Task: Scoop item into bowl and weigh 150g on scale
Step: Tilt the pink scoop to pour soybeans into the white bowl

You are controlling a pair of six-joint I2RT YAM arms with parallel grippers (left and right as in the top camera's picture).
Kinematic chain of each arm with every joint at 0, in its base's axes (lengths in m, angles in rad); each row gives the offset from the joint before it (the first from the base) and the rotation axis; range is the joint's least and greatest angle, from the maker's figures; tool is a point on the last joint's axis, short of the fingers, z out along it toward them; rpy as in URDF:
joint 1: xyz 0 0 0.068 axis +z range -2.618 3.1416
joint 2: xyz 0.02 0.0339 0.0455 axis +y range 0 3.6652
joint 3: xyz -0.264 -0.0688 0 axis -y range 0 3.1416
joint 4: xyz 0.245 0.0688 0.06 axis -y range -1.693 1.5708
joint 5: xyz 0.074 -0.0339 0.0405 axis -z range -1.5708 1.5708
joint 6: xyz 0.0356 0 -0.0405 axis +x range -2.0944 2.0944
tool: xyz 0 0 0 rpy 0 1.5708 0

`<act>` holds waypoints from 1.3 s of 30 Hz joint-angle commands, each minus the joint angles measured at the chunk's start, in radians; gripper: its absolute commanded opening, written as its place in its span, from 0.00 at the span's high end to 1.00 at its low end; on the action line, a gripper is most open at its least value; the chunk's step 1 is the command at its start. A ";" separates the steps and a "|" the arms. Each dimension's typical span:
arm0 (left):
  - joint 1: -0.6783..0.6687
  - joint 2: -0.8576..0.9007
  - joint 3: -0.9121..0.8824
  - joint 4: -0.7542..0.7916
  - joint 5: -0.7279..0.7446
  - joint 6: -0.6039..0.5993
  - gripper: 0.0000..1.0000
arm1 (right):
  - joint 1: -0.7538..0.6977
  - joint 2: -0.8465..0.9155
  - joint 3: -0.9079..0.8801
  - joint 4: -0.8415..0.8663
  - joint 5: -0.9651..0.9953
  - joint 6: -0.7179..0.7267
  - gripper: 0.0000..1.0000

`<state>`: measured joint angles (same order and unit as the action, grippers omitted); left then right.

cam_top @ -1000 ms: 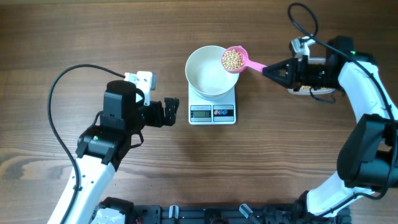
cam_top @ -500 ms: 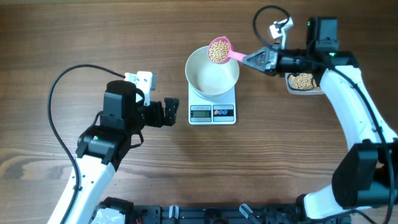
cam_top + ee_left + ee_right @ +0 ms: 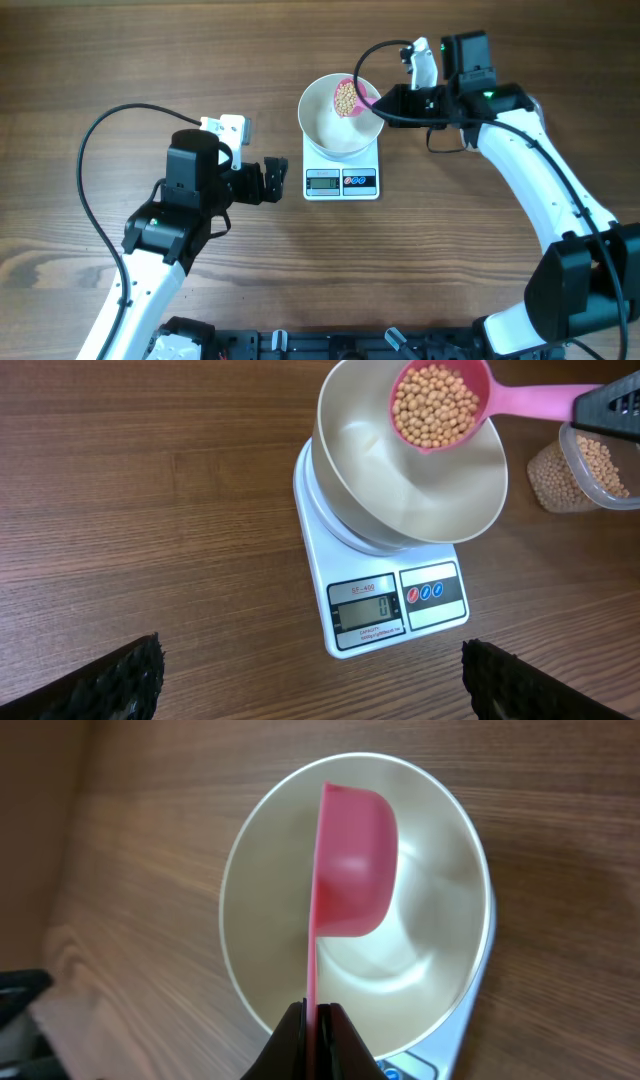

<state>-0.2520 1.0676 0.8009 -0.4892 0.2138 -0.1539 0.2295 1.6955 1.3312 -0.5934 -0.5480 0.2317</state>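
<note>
Right gripper (image 3: 385, 100), clamped on a pink scoop (image 3: 347, 95) of soybeans (image 3: 433, 405), over the white bowl (image 3: 322, 128) toward its twelve o'clock, on the scale (image 3: 341, 182); best tipped slowly toward centre. Left gripper (image 3: 272, 180), nine o'clock, gapes empty.

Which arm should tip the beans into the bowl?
Right. The right pincer grips the pink scoop of beans just over the white bowl. The left pincer is open and empty, beside the scale.
</note>
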 commanded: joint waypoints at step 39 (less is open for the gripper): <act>0.008 -0.014 -0.004 -0.002 -0.006 0.019 0.00 | 0.204 -0.074 0.007 0.051 0.423 -0.407 0.96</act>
<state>-0.2520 1.0676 0.8009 -0.4904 0.2138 -0.1539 0.4084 1.6474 1.3312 -0.5484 -0.1993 -0.1013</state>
